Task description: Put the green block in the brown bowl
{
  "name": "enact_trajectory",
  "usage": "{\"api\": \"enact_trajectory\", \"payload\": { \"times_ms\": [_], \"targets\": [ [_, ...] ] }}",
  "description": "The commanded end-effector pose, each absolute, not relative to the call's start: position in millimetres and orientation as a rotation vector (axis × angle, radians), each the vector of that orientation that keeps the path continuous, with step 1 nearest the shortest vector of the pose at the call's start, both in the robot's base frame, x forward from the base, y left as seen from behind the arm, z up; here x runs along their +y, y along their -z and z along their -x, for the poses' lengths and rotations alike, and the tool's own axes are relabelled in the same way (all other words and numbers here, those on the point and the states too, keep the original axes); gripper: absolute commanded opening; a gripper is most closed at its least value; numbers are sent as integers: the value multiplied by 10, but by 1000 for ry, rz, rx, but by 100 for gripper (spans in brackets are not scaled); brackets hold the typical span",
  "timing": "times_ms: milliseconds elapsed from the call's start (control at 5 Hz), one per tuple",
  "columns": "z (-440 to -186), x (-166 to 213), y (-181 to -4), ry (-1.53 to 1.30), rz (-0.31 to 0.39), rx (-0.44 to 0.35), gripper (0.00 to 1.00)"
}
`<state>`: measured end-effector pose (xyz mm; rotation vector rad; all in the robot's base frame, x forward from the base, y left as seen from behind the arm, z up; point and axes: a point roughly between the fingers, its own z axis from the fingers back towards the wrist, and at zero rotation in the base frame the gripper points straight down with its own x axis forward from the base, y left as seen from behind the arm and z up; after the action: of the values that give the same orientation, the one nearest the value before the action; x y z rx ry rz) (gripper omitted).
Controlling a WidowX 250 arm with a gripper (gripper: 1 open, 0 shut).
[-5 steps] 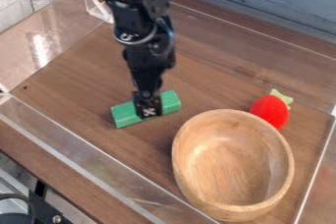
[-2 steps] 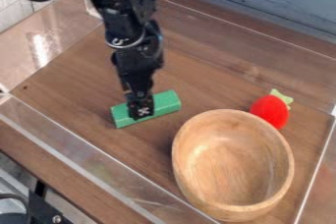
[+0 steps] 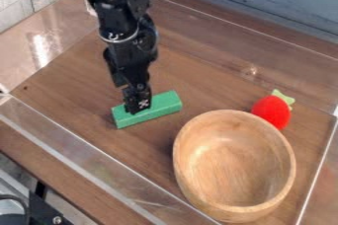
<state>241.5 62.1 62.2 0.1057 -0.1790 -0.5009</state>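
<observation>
Dark brown wooden tabletop (image 3: 224, 66): smooth, faint grain, low sheen. Large round light-brown wooden bowl (image 3: 235, 165): visible grain, satin finish, thick rim. Flat bright green rectangular block (image 3: 161, 108): plain, smooth, matt. Small red strawberry-like toy (image 3: 275, 110): soft-looking, matt. Clear glossy plastic walls (image 3: 79, 160) around the table, with reflections. Black robot gripper (image 3: 133, 99): hard, slightly shiny casing.

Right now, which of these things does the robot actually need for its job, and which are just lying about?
Part of the job:
- green block, flat on the table
- brown bowl, empty
- gripper, open just above the block

Just lying about:
- small red strawberry toy, beside the bowl
</observation>
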Motion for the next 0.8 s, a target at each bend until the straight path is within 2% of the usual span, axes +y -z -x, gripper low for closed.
{"api": "enact_trajectory", "payload": {
  "times_ms": [0, 600],
  "targets": [
    [-2506, 662, -728, 482, -129, -210, 100],
    [-2561, 652, -345, 497, -75, -211, 100]
  ]
}}
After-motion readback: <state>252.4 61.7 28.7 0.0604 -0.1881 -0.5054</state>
